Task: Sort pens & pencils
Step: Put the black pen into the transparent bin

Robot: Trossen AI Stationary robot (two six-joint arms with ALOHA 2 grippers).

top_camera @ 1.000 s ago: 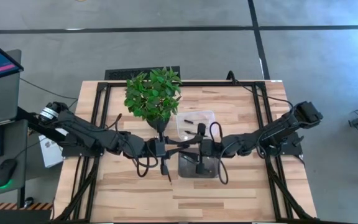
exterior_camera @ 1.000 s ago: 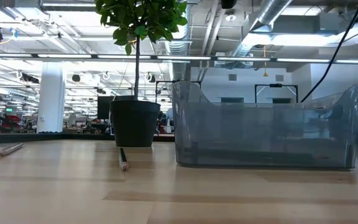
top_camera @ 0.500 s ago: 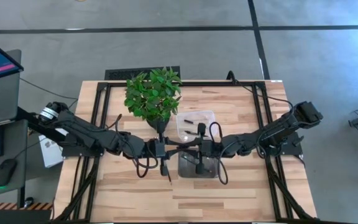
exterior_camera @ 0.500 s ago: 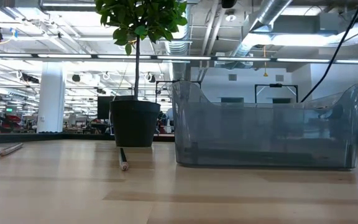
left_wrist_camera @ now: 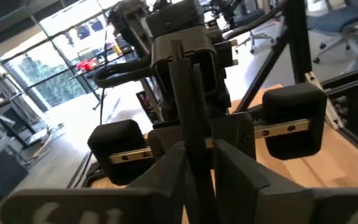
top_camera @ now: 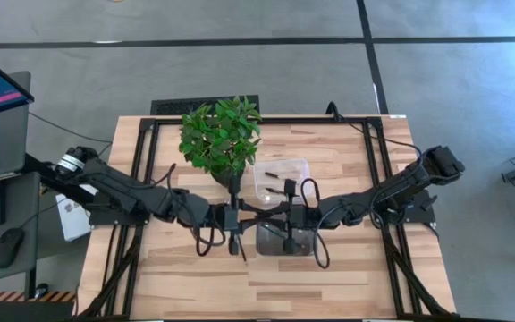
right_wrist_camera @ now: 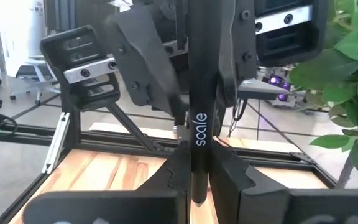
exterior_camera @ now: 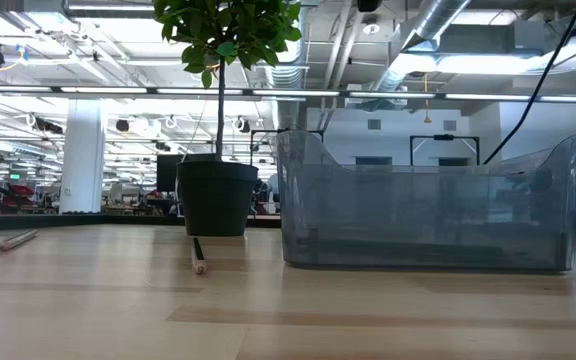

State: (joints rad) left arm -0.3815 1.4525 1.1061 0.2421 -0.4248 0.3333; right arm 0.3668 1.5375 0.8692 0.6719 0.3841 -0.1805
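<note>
A slim black pen marked "scale" (right_wrist_camera: 199,124) stands nearly upright in the air over the table's middle, between my two grippers. They meet fingertip to fingertip. My right gripper (right_wrist_camera: 199,163), reaching in from the table's right (top_camera: 277,208), is shut on it. My left gripper (left_wrist_camera: 199,152), reaching in from the left (top_camera: 256,208), is open; its fingers (right_wrist_camera: 151,68) stand close on either side of the same pen (left_wrist_camera: 188,93). Two pencils (exterior_camera: 199,258) (exterior_camera: 16,240) lie flat on the table. My right gripper pinches the pen's shaft (right_wrist_camera: 199,146) between its two fingers, just below the printed word. The fingers come level from the table's right and lie across the pen. The pen stands nearly upright in the hold, lifted clear of the table.
A grey bin (exterior_camera: 428,210) stands on the near side of the grippers (top_camera: 284,240). A clear tray (top_camera: 266,172) with dark sticks lies on the far side. A potted plant (top_camera: 222,134) stands far left of the tray, its black pot (exterior_camera: 216,198) on the table.
</note>
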